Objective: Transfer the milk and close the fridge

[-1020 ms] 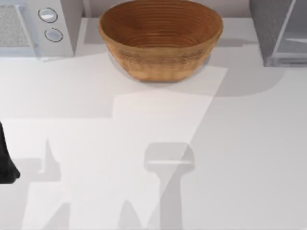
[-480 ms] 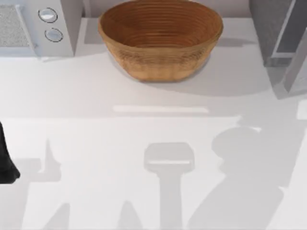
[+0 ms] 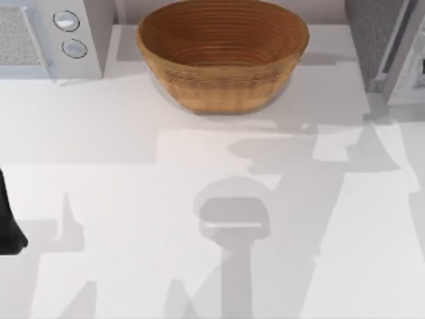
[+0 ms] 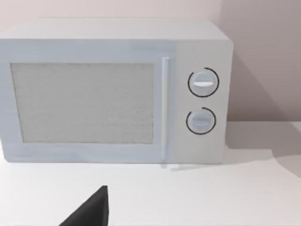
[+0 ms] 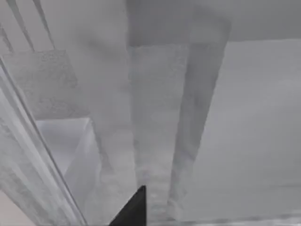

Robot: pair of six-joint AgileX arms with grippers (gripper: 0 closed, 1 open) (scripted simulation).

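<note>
Top view shows the woven bowl (image 3: 222,56); right wrist faces the fridge (image 5: 155,127), claw state unclear.

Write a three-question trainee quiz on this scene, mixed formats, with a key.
1. True or false: the bowl stands between the microwave and the fridge along the table's far edge.
2. Multiple choice: how many round knobs does the microwave have in the left wrist view? A) one B) two C) four
3. Fill in: the dark left arm sits at the table's ____ edge in the top view.

Key: 1 true; 2 B; 3 left
</note>
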